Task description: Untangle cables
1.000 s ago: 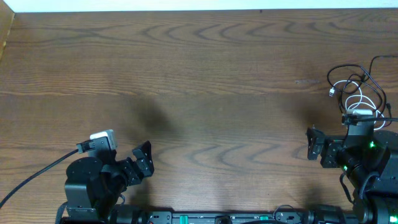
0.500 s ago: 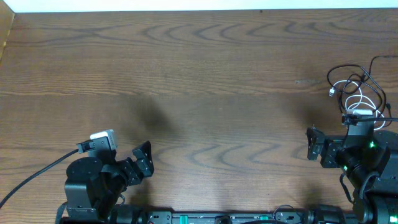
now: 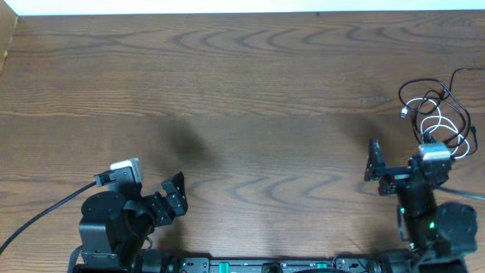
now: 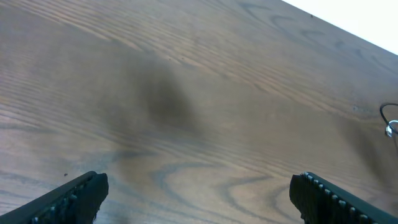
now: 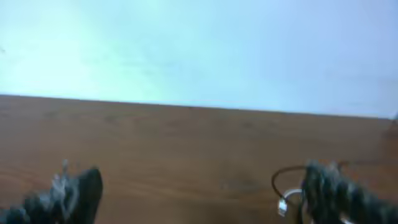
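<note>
Two arms sit at the near edge of the table (image 3: 242, 91) in the overhead view. The left gripper (image 3: 176, 196) is at the near left, jaws spread and holding nothing. The right gripper (image 3: 400, 163), at the near right, is likewise wide open and empty. The cables (image 3: 438, 114), one white and the others black, lie tangled on the table's right side, just beyond the right gripper. In the left wrist view, the left gripper (image 4: 202, 199) stands open over the wood, with a sliver of the cables (image 4: 390, 121) at the right edge. The right wrist view is blurred: the right gripper (image 5: 199, 193) is open, and the cables (image 5: 289, 183) lie near its right finger.
</note>
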You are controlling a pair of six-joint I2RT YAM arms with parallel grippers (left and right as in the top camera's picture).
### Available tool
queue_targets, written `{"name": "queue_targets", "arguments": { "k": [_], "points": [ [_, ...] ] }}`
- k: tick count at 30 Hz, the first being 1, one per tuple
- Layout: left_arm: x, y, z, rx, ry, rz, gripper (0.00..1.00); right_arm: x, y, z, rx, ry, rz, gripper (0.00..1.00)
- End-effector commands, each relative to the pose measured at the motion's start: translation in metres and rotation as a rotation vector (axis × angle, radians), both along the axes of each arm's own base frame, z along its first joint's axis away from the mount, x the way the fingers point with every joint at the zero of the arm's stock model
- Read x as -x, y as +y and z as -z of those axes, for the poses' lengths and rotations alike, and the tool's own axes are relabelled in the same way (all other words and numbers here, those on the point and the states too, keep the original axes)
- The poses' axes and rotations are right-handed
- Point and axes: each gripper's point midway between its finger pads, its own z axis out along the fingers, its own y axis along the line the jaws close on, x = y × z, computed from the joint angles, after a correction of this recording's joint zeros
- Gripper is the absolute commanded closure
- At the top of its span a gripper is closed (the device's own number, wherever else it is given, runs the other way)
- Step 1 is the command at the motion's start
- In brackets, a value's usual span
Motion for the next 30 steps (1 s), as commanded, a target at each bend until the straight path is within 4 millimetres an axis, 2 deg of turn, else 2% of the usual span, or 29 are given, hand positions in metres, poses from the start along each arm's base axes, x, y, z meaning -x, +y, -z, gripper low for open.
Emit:
{"name": "queue_targets", "arguments": {
  "k": [1, 12, 16, 17, 18, 30],
  "points": [
    [0.001, -0.002, 0.001, 0.003, -0.001, 0.01, 0.02, 0.004, 0.001, 0.011, -0.003, -0.091, -0.001, 0.01],
    [0.001, -0.002, 0.001, 0.003, -0.001, 0.01, 0.02, 0.003, 0.001, 0.031, -0.032, -0.31, 0.0, 0.01],
    [0.001, -0.002, 0.001, 0.003, -0.001, 0.01, 0.02, -0.004, 0.003, 0.075, -0.013, -0.16, -0.008, 0.01],
    [0.001, -0.002, 0.001, 0.003, -0.001, 0.011, 0.02, -0.005, 0.003, 0.09, -0.005, -0.101, -0.007, 0.01],
    [0.001, -0.002, 0.001, 0.003, -0.001, 0.01, 0.02, -0.004, 0.003, 0.115, 0.009, 0.003, -0.01, 0.01],
    [0.001, -0.002, 0.001, 0.003, -0.001, 0.01, 0.02, -0.005, 0.004, 0.116, 0.009, 0.011, -0.015, 0.01]
  ]
}}
